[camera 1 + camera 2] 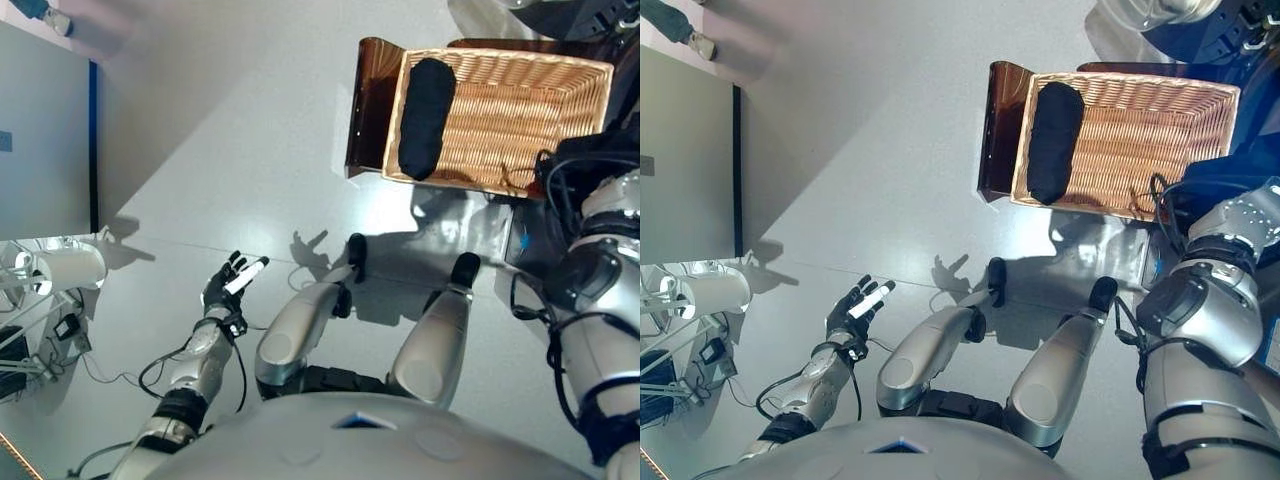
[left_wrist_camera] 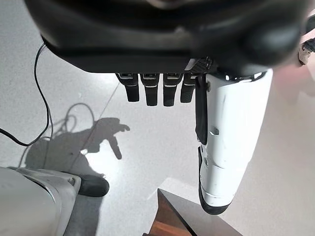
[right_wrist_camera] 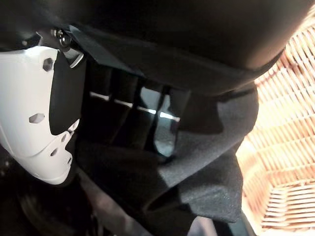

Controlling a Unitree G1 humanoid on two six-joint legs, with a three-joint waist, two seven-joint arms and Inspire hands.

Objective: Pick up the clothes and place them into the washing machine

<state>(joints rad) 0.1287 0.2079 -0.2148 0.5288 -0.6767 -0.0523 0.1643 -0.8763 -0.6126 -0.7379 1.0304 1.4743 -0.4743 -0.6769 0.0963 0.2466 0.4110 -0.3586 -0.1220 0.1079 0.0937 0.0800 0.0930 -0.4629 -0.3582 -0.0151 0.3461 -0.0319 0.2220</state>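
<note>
1. The left hand (image 1: 228, 285) was seen low at the robot's left over the grey floor (image 1: 250, 120), fingers straight and relaxed, nothing held; the white-covered thumb (image 2: 227, 147) was extended alongside them.
2. The right hand (image 3: 128, 98) was shown in its wrist view, with fingers curled into a dark grey cloth (image 3: 206, 167); the cloth was bunched round and below the fingers, and wicker weave was seen just beside it.
3. Further ahead, a wicker basket (image 1: 540, 110) was seen resting on a brown stand (image 1: 365, 100), at the robot's front right.
4. A black garment (image 1: 425, 115) lay inside the basket, near its left rim.
5. A grey cabinet panel (image 1: 45, 140) was noted far left, well apart from the basket.
</note>
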